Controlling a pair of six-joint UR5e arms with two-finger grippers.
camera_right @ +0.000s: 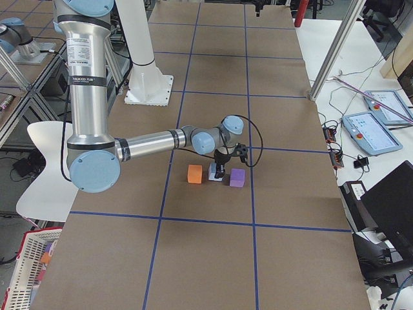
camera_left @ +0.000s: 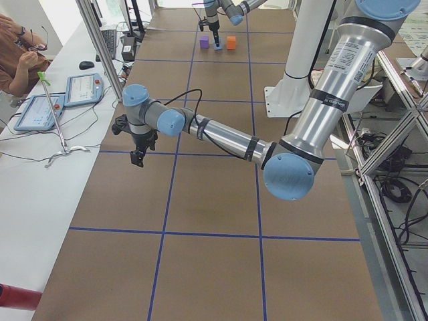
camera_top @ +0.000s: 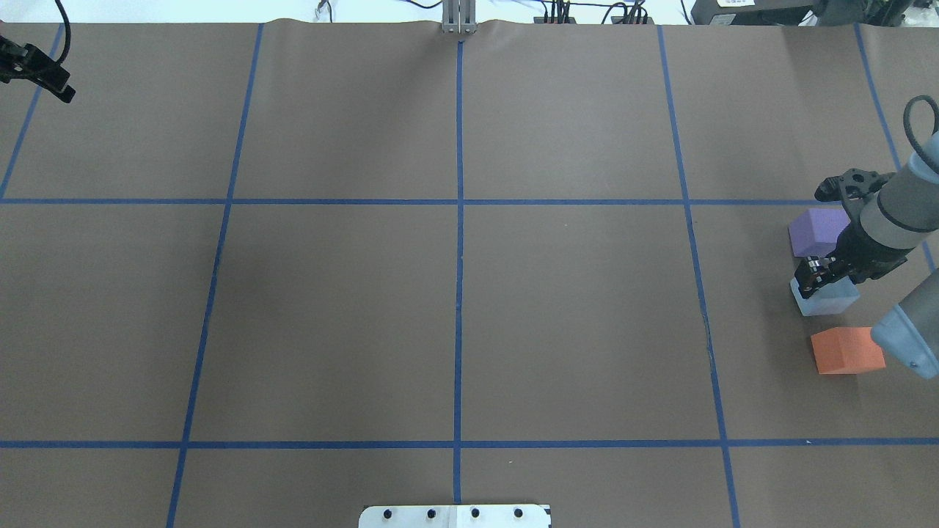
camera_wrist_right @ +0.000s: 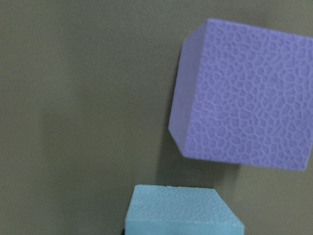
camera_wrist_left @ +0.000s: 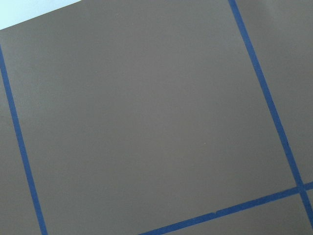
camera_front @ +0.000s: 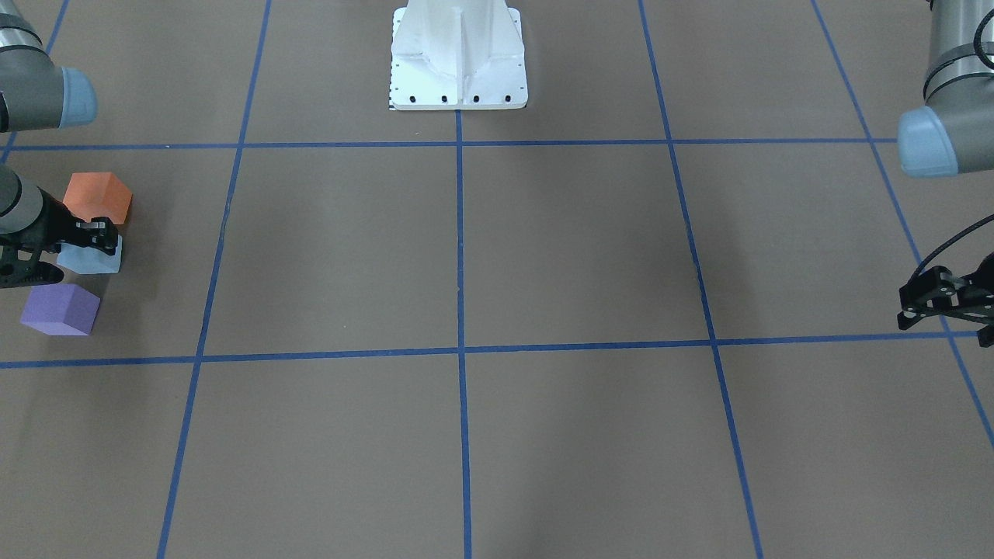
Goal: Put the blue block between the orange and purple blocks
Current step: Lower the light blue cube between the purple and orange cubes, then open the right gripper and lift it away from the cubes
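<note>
The right hand [camera_top: 813, 279] hangs low over the blue block [camera_top: 829, 301], fingertips at its top edge. Whether they clamp it or stand free cannot be told. The orange block [camera_top: 843, 350] lies just to one side of the hand and the purple block [camera_top: 816, 231] to the other. The hand should probably open fully, then lift straight off the desk [camera_top: 572, 308], nudging neither neighbour.

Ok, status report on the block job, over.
Left gripper over bare table, jaws open. Right gripper at blue block, grip unclear. It sits between orange block and purple block. Nothing blocking.
</note>
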